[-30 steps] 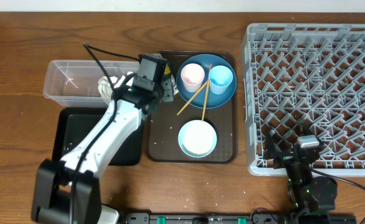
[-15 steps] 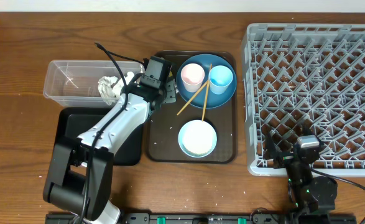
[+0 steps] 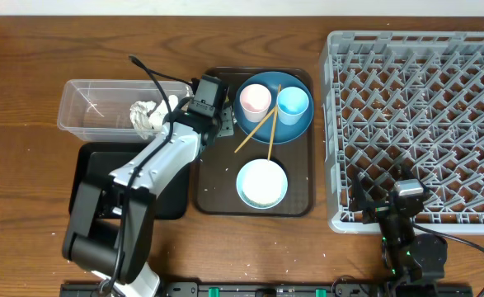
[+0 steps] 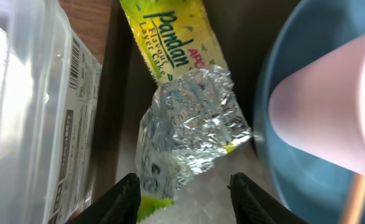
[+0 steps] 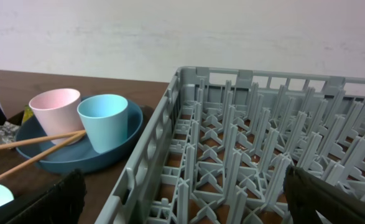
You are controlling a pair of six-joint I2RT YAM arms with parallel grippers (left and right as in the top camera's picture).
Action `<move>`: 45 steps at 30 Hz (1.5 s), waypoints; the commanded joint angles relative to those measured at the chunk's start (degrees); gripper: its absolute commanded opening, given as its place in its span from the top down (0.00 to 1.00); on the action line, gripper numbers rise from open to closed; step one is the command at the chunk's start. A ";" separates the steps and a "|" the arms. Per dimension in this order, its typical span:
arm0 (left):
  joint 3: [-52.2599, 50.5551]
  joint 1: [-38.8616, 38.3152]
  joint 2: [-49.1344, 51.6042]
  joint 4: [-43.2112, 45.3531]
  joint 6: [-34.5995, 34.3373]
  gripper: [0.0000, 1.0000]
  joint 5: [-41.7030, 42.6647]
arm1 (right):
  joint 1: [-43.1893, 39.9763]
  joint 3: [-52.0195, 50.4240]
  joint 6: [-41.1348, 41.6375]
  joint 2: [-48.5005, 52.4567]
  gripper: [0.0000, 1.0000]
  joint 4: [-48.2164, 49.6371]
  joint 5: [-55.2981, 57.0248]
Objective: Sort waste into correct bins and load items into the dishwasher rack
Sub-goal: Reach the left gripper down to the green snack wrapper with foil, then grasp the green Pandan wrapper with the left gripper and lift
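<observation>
A yellow-green wrapper [image 4: 182,106] with a crumpled foil end lies on the brown tray between the clear tub [image 4: 33,106] and the blue plate [image 4: 288,81]. My left gripper [image 4: 188,199] hovers open just over it, its fingers straddling the wrapper's near end. From overhead the left gripper [image 3: 217,115] covers most of the wrapper. A white tissue [image 3: 147,115] sits in the clear tub [image 3: 85,107]. The plate [image 3: 295,128] carries a pink cup [image 3: 254,99], a light-blue cup [image 3: 293,102] and chopsticks [image 3: 262,128]. My right gripper [image 5: 185,205] stands wide open at the dishwasher rack's [image 3: 423,115] near edge.
A white bowl [image 3: 262,183] rests on the brown tray [image 3: 217,194] near its front, with loose rice grains [image 3: 229,171] beside it. The black tray [image 3: 101,177] lies in front of the clear tub, partly under my left arm. The rack's pegs rise right before the right gripper.
My left gripper has moved down, toward the wrapper, and its arm has swung. Its jaws stay equally apart. The right arm has not moved.
</observation>
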 commanded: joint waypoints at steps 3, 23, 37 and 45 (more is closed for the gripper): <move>-0.24 -0.07 1.01 0.33 -0.76 0.51 -3.39 | 0.09 -0.09 0.37 -0.31 0.01 -0.13 -0.46; -0.24 -0.09 3.72 1.81 -0.74 0.51 -3.37 | 0.09 -0.09 0.37 -0.31 0.01 -0.11 -0.46; -0.22 -0.07 3.45 2.45 -0.72 0.90 -3.39 | 0.09 -0.07 0.37 -0.31 0.01 -0.11 -0.46; -0.22 -0.07 -1.88 0.85 2.75 0.94 -3.39 | 0.09 -0.07 0.37 -0.31 0.01 -0.11 -0.46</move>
